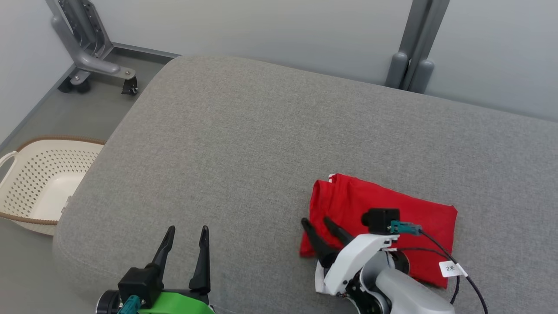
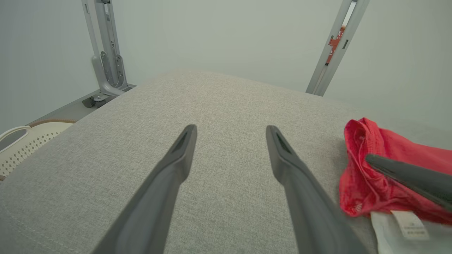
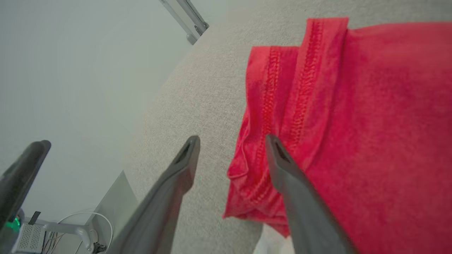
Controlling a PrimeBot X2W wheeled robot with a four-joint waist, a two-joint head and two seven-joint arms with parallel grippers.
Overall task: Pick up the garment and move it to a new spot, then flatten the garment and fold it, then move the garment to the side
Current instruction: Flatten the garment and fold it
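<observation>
Tally first: one red garment (image 1: 348, 200), folded to a rough rectangle, lying on the near right part of the grey cushion (image 1: 261, 152). Two claws, two dark fingers apiece. One white perforated basket (image 1: 26, 183) w/ a brown rim, on the floor (image 1: 78, 117) just beside the cushion's left edge. Two grey metal posts by the back wall: left upright (image 1: 87, 48) on castors, right upright (image 1: 414, 56).

Left claw (image 1: 188, 229) hovers over the near left of the cushion, fingers spread wide, nothing in it. Right claw (image 1: 314, 220) is at the garment's left edge, fingers apart too. One finger (image 3: 300, 204) lies over the red cloth and the other over grey fabric, w/ the folded edge btw them but not pinched.

Hard to see: the right arm's white wrist and its camera cover the garment's near middle. Stitched hems show, but can't tell what sort of garment it is. A white care label (image 2: 409, 225) pokes out at its near edge, print too small to read. Basket is cut off at the left in the head view, both uprights at the top.

Room: wide bare grey stretch left of and beyond the garment. Cushion's left corner is rounded, dropping to the floor. On the right the cushion runs out of view.
</observation>
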